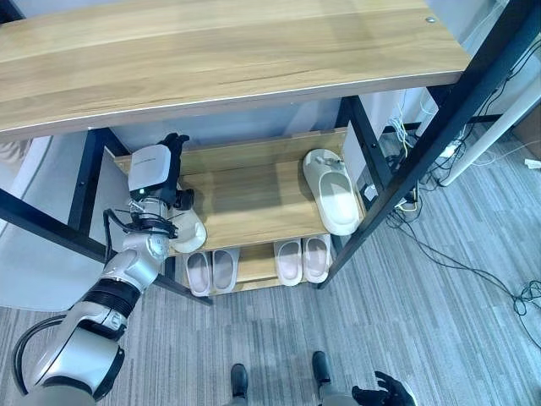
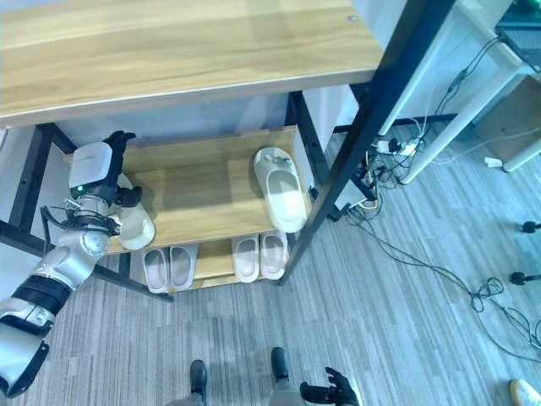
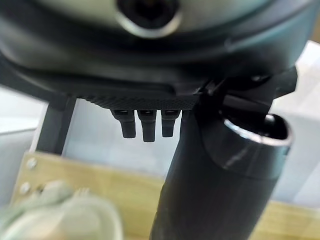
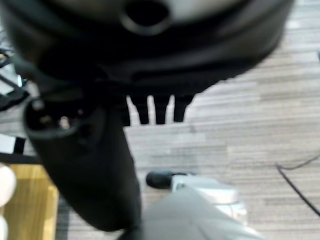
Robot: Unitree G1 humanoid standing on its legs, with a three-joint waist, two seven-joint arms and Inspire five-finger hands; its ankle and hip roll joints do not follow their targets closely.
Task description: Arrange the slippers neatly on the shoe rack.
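So the shoe rack [image 1: 254, 207] is the thing to orient by here. On its middle shelf there's one pale slipper [image 1: 331, 190] lying flat toward the right post, toe pointing to the back, and a second pale slipper [image 1: 191, 230] sits at the left front corner of that same shelf, right under the left hand [image 1: 173, 161]. The left hand hangs just above that corner slipper with its fingers straight and relaxed, holding nothing, so my guess is it's either just let go or is about to nudge the slipper into line, since the two are well apart and not really a pair yet. Down on the bottom shelf two more pairs [image 1: 254, 264] are already side by side, which looks pretty tidy to me. The right hand [image 1: 385, 393] is idle down low in front of the rack, over the grey floor [image 1: 439, 321], fingers loosely spread, nothing in it. What the left wrist view adds is the close-up: the fingers [image 3: 143, 125] sticking straight out with the slipper's pale edge down near the shelf boards, clearly not gripped. The head views can't settle that, but they give the whole layout.
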